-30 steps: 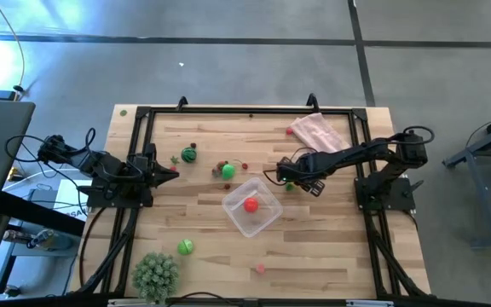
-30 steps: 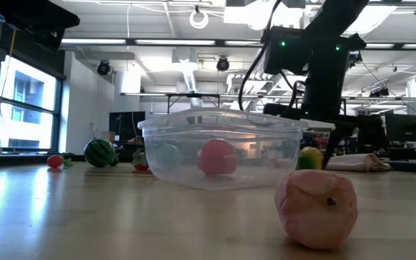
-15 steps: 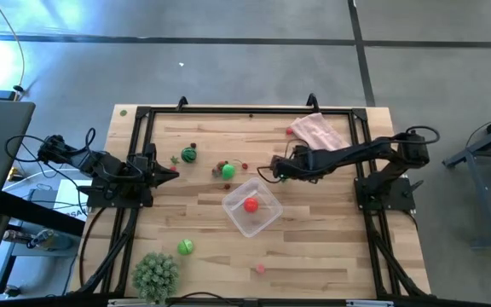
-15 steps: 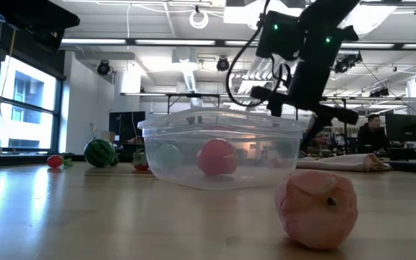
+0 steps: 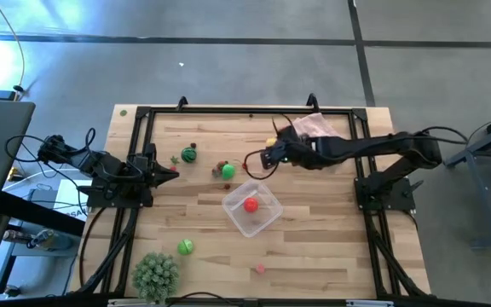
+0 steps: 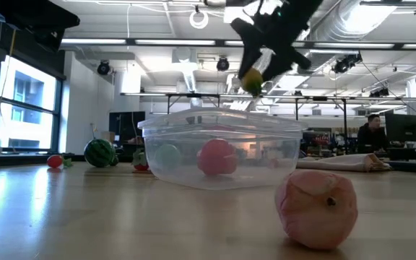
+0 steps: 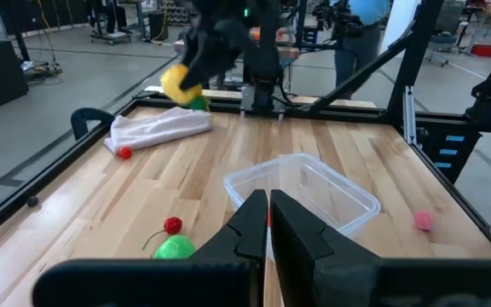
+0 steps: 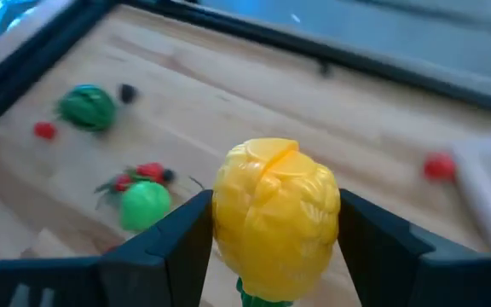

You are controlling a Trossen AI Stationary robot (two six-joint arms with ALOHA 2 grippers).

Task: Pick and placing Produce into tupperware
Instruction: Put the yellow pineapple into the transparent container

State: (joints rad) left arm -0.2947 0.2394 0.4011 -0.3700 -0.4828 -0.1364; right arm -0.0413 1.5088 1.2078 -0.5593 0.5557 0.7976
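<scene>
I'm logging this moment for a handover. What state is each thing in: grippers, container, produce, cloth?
Right gripper: shut on the yellow toy vegetable, raised above the table.
Left gripper: shut, empty, at the table's left edge.
Clear plastic tupperware: open, lidless, upright, holding one red toy fruit.
Dark-striped green toy melon: loose on the table.
Pink cloth: crumpled, on the table.

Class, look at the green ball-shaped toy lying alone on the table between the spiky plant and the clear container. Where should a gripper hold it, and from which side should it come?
Grip the green toy across its round middle, coming straight down from above. It looks ball-shaped, with bare wood all round it, so fingers probably fit either side; the spiky plant and the clear container stand apart.
</scene>
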